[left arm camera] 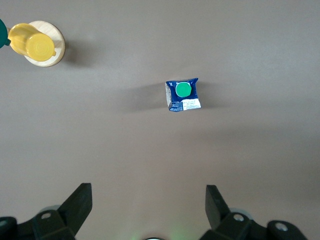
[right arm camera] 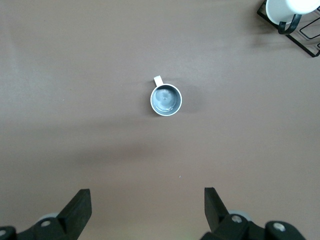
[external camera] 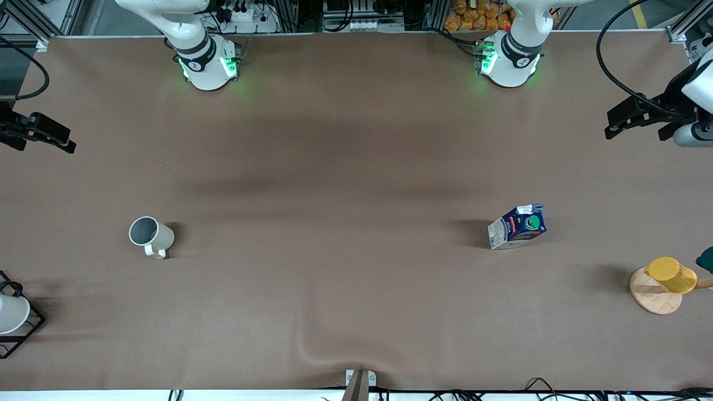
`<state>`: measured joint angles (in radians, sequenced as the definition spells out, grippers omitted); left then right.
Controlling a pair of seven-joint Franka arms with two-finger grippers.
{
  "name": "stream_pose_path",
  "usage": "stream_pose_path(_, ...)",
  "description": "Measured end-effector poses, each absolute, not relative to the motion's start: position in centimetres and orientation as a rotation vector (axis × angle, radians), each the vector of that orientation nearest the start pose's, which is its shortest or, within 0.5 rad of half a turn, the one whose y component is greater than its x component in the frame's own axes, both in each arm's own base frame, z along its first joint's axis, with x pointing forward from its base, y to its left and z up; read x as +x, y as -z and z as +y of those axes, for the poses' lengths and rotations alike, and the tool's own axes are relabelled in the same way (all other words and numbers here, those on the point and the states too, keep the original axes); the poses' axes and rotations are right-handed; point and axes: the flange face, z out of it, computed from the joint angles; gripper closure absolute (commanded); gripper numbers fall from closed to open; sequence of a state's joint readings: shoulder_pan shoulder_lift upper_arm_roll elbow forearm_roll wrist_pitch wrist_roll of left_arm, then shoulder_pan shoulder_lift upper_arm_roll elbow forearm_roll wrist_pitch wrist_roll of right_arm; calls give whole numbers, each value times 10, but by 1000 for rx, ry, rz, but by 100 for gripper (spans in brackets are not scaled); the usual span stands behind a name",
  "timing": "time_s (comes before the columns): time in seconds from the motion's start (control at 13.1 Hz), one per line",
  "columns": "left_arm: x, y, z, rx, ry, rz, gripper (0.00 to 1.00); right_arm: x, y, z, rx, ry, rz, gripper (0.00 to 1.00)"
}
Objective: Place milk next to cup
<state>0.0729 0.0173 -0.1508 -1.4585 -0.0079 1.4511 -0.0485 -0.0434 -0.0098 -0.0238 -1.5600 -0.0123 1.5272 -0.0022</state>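
The milk, a dark blue carton with a green cap, stands on the brown table toward the left arm's end; it also shows in the left wrist view. The cup, cream-white with a grey inside, stands upright toward the right arm's end, its handle facing the front camera; it also shows in the right wrist view. My left gripper hangs high above the table, open and empty. My right gripper hangs high too, open and empty. The milk and cup are far apart.
A yellow cup hangs on a round-based wooden mug stand at the left arm's end, with a dark green thing beside it. A white cup in a black wire frame is at the right arm's end. The cloth has a wrinkle at its near edge.
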Motion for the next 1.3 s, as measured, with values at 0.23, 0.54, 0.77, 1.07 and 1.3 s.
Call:
stream_pose_path(0.23,546,-657,-42,-3150,-40,28,0,546,-631,-38,-3151,-38,103,0)
stream_pose_path(0.54,546,-657,-42,-3150,-41,26,0,545,-630,-45,-3150,-45,123,0)
stream_pose_path(0.77,546,-657,-44,-3150,-43,29,0,545,-629,-47,-3149,-48,128,0)
stream_pose_path(1.07,546,-656,-48,-3150,-45,42,0,545,-629,-48,-3149,-49,131,0)
stream_pose_path(1.3,546,-656,-48,-3150,-45,43,0,545,-627,-53,-3148,-57,145,0)
